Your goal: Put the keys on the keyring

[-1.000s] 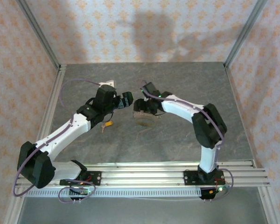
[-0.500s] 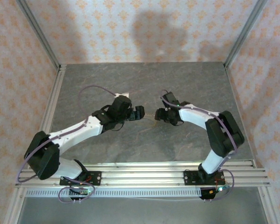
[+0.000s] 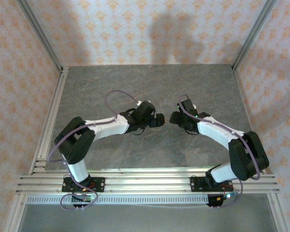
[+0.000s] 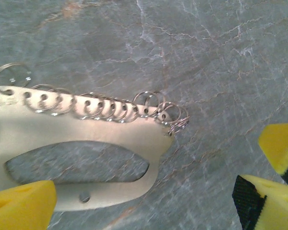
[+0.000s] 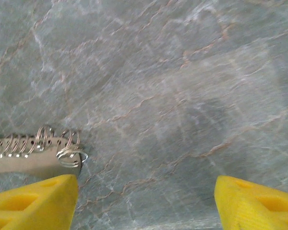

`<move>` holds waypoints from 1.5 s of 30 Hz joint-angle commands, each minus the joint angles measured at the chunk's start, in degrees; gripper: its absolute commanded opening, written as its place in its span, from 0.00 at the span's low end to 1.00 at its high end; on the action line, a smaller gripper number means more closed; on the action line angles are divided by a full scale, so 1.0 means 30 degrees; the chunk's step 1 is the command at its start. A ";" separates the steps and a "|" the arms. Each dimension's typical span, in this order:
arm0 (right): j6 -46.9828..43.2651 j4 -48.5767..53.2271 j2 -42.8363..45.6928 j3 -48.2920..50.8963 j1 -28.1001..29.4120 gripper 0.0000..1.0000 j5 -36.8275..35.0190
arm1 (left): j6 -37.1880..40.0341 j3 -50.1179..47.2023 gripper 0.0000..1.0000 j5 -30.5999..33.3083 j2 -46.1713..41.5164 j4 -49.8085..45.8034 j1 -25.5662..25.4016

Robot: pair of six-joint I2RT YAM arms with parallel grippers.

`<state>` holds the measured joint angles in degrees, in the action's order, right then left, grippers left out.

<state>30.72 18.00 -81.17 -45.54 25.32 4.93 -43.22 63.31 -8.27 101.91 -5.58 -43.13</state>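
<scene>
Keyrings [image 4: 116,111] first: they're a row of small silver split rings, each threaded through a hole along one edge of a pale flat plate [image 4: 48,127]. The plate is lying flat on the grey marbled table [image 4: 206,57], roughly mid-table where my two arms meet nose to nose. My guess is the rings are hung so they poke out past the plate's edge, which gives a fingertip something to get under. The long slot cut in the plate looks like a handle for pinning or lifting it.

Left gripper [image 4: 149,187] is hanging over the plate with its yellow pads spread wide and nothing between them. One pad sits right by the plate's lower rim, and I can't tell if it's touching.

Right gripper [image 5: 146,191] is also spread wide and holding nothing. On its wrist cam the plate's end, with the last ring dangling off the corner, sits just above one pad, and the other pad is well clear over bare table.

I reckon the arms come in from opposite sides so one can steady the plate while the other works a ring. None of the rings I can see has any keys on it, so I'd call the threading not yet started.
</scene>
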 commanded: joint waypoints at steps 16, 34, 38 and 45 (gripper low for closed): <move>-0.0695 -0.0359 0.2201 0.0284 -0.0149 0.80 0.0119 | -0.2636 0.1628 0.96 -0.0845 0.3307 0.2475 0.0767; -0.0542 -0.4318 -0.2277 -0.0157 -0.0121 0.70 0.5093 | -0.0241 0.3834 0.96 -0.2020 0.4256 0.1362 0.3171; -0.0928 -0.4929 -0.3188 -0.0518 0.0113 0.69 0.5618 | -0.0851 0.3705 0.96 -0.3717 0.3352 0.2180 0.2972; -0.1939 -0.5099 -0.5309 -0.2217 0.0349 0.66 0.6138 | -0.1215 0.2304 0.96 -0.3302 -0.0078 0.2133 0.2169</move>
<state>27.16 4.29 -95.07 -49.10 26.00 22.48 -46.57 71.79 -18.44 108.40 0.47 -35.83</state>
